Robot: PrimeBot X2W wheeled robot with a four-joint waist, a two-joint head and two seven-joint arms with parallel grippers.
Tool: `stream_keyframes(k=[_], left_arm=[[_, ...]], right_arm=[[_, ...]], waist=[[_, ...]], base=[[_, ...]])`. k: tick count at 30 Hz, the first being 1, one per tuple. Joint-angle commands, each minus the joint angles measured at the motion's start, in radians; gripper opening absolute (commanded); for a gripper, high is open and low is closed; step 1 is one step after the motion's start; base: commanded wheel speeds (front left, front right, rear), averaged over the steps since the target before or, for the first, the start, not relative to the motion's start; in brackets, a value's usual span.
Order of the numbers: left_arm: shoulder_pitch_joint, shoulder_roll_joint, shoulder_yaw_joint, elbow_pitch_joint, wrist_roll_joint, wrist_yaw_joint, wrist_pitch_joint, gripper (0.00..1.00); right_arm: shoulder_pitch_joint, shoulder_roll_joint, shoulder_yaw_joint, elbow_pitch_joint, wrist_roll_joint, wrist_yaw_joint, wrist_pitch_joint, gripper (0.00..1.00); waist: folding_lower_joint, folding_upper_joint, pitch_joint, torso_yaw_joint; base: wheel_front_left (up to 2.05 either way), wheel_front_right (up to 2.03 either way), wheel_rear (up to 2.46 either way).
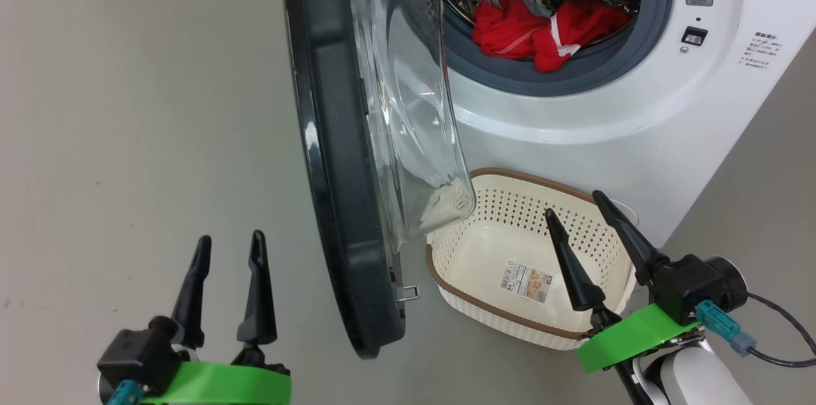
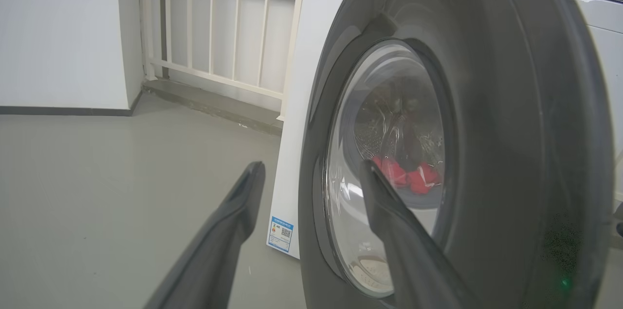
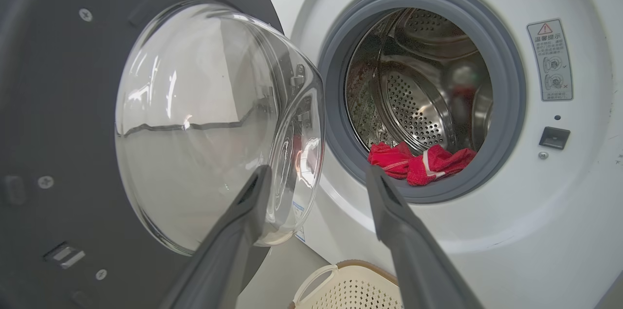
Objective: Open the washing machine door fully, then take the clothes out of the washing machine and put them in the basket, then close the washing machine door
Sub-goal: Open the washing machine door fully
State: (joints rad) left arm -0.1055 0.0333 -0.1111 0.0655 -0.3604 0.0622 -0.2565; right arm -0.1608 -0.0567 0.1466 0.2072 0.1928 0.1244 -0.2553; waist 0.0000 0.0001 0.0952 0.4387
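The washing machine (image 1: 637,111) stands at the upper right with its door (image 1: 338,156) swung out towards me, the clear glass bowl (image 1: 414,105) bulging to the right. Red clothes (image 1: 542,32) with white trim lie at the drum's front lip, also seen in the right wrist view (image 3: 421,163). The cream basket (image 1: 510,258) sits on the floor under the opening. My left gripper (image 1: 229,245) is open, left of the door's outer face (image 2: 486,129), holding nothing. My right gripper (image 1: 577,204) is open above the basket, holding nothing.
Grey floor (image 1: 127,105) spreads to the left of the door. A white railing (image 2: 219,22) and a white wall (image 2: 58,31) stand behind the machine's side. A cable (image 1: 784,341) trails from my right wrist.
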Motion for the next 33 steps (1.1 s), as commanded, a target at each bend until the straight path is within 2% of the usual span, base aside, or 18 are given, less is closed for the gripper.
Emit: stream_keyframes(k=[1, 8, 9, 10, 23, 33], left_arm=[[-0.006, 0.017, 0.028, -0.020, 0.006, 0.006, -0.005, 1.00], [-0.001, 0.017, 0.015, 0.011, -0.007, 0.007, -0.005, 1.00], [-0.002, 0.017, 0.013, 0.017, -0.008, 0.006, -0.005, 0.71], [-0.003, 0.017, 0.012, 0.023, -0.010, 0.005, -0.005, 0.00], [-0.034, 0.017, 0.012, -0.025, -0.023, -0.003, -0.005, 0.00], [-0.072, 0.017, 0.001, -0.201, -0.014, 0.010, -0.005, 0.00]], right_arm=[[0.000, 0.006, 0.025, -0.028, 0.014, 0.006, -0.006, 1.00], [0.003, 0.006, 0.029, -0.026, 0.021, 0.006, -0.006, 1.00], [0.004, 0.006, 0.030, -0.023, 0.022, 0.006, -0.006, 1.00], [0.004, 0.006, 0.032, -0.019, 0.024, 0.006, -0.006, 1.00], [-0.009, 0.006, 0.034, -0.010, 0.029, 0.006, -0.006, 1.00], [-0.017, 0.006, 0.034, -0.012, 0.024, 0.006, -0.006, 1.00]], waist=[[0.0000, -0.0001, -0.001, 0.001], [0.0000, -0.0001, -0.004, 0.002], [0.0000, -0.0001, -0.003, 0.002], [0.0000, -0.0001, -0.002, 0.003], [0.0000, -0.0001, 0.005, 0.007], [0.0000, -0.0001, 0.010, -0.004]], base=[[0.00, 0.00, 0.00], [0.00, 0.00, 0.00], [0.00, 0.00, 0.00], [0.00, 0.00, 0.00], [0.00, 0.00, 0.00], [0.00, 0.00, 0.00]])
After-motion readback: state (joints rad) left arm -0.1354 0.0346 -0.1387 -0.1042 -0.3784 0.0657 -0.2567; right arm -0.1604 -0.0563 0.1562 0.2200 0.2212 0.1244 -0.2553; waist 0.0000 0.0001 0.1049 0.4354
